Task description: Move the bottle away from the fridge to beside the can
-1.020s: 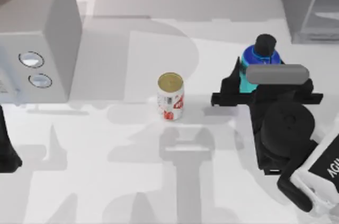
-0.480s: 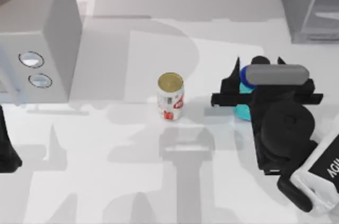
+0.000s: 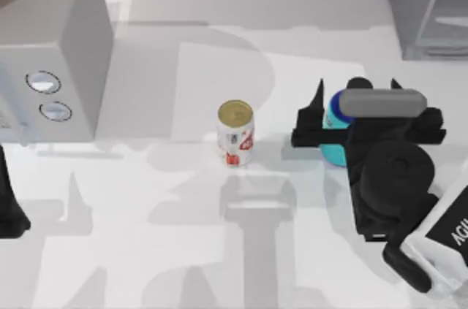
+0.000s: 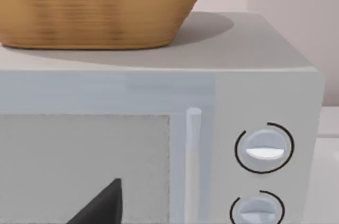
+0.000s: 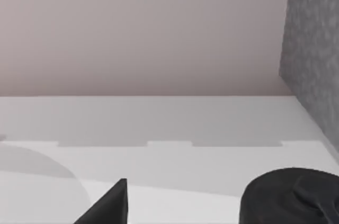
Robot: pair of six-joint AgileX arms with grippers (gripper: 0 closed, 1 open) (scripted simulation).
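The bottle [image 3: 334, 150] stands right of centre, its cyan body and blue shoulder partly hidden under my right wrist. My right gripper [image 3: 357, 87] is open, with one finger [image 3: 317, 97] on the bottle's left and the other [image 3: 397, 87] on its right. The right wrist view has the black cap [image 5: 291, 197] close up, with a clear gap to the finger [image 5: 108, 205]. The can [image 3: 235, 134], white with red marks and a gold top, stands upright at mid-table, a short way left of the bottle. The fridge [image 3: 428, 2] fills the far right corner. My left arm [image 3: 9, 207] is parked at the left edge.
A grey box with two round dials [image 3: 55, 46] stands at the far left, a wicker basket [image 4: 95, 7] on top of it. My left gripper's finger [image 4: 103, 205] points at its door. White table [image 3: 183, 236] lies open in front of the can.
The bottle has shifted nearer and slightly left, deeper between the right gripper's fingers. Those fingers have spread wider apart over the last half second. The can and the left arm have not moved.
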